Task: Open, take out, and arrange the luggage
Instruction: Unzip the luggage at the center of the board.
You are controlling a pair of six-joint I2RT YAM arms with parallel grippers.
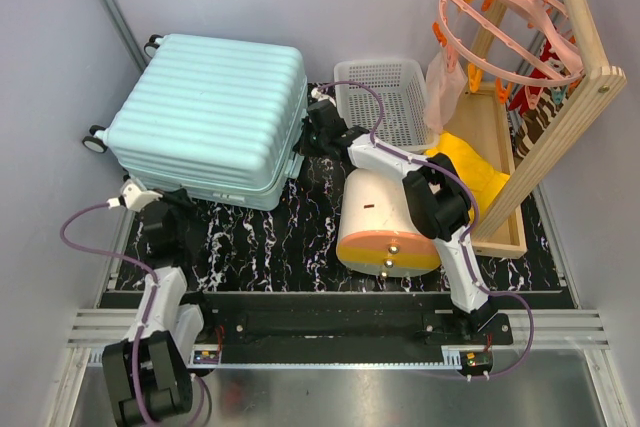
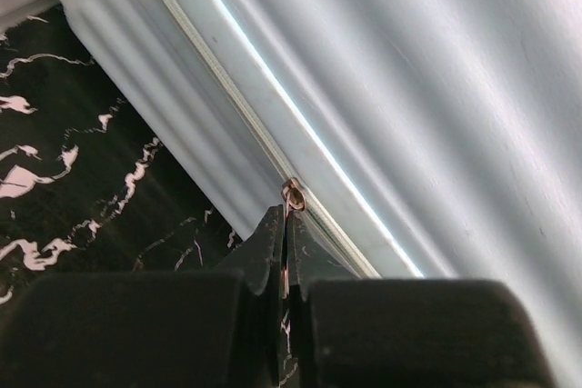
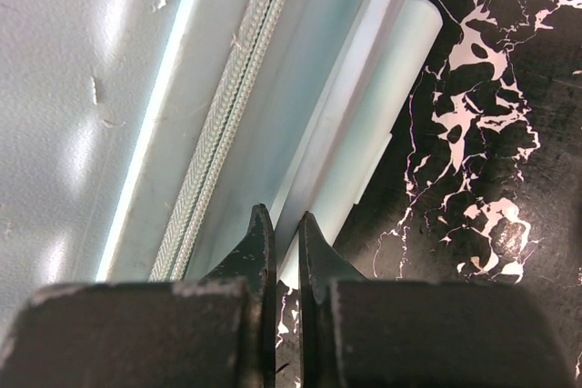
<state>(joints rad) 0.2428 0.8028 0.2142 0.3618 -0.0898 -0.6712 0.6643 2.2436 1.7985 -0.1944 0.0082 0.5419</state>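
Beside one luggage [image 1: 210, 112] (closed): left gripper [image 2: 285, 217], right gripper [image 3: 280, 221], one zipper pull [image 2: 293, 193].

Basket [image 1: 405, 75] stands behind cylinder [image 1: 375, 212], beside wooden rack [image 1: 583, 17].

No text, label, brand or number is readable anywhere.

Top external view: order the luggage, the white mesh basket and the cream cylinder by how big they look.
1. luggage, clearly largest.
2. cream cylinder and white mesh basket: about alike, both partly behind the right arm, so unranked.
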